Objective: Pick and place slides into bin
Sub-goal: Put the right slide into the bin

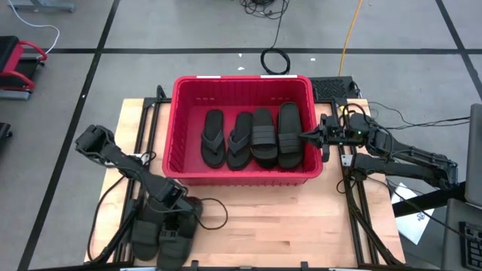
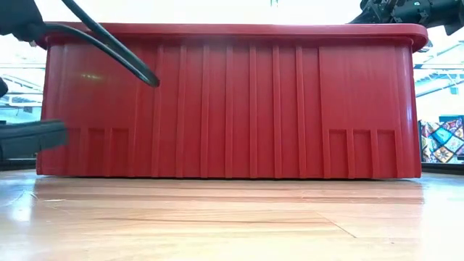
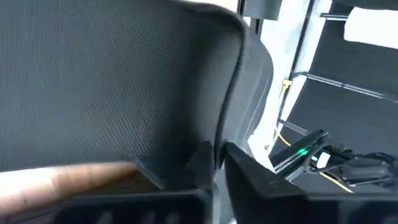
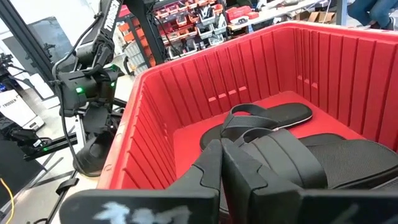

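the wooden counter (image 1: pixel 301 218) filled the lower middle of the high view, and the red bin (image 1: pixel 181 128) sat at its centre, its ribbed wall spanning nearly the whole low view. four slides (image 1: pixel 252 137) lay side by side on the bin floor: two thong-style ones on the left, two with wide bands on the right. more slides (image 1: pixel 162 237) rested in a loose heap on the counter at the lower left of the high view, outside the bin; there were two of them.

the left end effector (image 1: pixel 179 213) was down at that heap, and its wrist view was filled by a dark textured sole held close against the fingers (image 3: pixel 261 186); whether they were pinching it or only lying beside it could not be told. the right end effector (image 1: pixel 309 137) reached over the bin's right rim, its fingers (image 4: pixel 211 168) pressed together with nothing between them, just above the banded slide (image 4: pixel 348 158) nearest that side.

the slides looked light, soft and bendy, with a grippy rubber surface, so slipping seemed a small risk; a floppy sole could sag, though. the wide band, or the thin edge of the sole, seemed the best place to take hold.
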Available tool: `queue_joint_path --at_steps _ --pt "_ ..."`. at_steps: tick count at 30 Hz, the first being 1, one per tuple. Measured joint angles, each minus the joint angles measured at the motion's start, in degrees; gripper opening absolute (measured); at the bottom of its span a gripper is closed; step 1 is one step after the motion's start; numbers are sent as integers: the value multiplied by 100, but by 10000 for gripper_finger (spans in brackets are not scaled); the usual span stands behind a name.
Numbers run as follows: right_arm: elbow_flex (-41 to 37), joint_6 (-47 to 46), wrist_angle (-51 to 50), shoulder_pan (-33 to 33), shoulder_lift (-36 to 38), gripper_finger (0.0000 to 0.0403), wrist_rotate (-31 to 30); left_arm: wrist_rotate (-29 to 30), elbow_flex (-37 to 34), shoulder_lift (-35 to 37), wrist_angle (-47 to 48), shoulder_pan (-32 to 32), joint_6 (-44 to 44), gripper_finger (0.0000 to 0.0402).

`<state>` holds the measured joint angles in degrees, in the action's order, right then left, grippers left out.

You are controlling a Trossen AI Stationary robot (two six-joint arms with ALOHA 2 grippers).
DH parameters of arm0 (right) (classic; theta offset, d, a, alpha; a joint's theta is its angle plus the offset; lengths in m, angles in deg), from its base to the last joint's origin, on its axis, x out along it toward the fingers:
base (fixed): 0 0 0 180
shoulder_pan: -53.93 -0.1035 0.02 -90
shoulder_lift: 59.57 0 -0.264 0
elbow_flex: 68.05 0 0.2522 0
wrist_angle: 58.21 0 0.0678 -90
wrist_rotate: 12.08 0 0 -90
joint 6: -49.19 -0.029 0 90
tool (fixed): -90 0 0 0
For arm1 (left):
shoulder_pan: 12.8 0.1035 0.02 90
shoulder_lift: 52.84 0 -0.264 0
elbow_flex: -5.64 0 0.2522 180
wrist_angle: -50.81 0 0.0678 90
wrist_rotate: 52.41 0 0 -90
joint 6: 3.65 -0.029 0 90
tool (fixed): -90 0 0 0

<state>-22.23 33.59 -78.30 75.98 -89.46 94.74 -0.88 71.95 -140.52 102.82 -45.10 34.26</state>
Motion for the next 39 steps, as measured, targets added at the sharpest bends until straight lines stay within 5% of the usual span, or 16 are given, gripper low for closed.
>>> queue_joint_path --at_steps 18,26,39 --pt "0 138 1 -2 0 0 4 473 5 -2 -358 116 131 8" --pt "0 -92 2 -2 0 0 26 -23 5 -2 -392 162 -133 74" --pt "0 -328 4 0 -2 0 446 482 -43 -44 -641 146 -237 217"
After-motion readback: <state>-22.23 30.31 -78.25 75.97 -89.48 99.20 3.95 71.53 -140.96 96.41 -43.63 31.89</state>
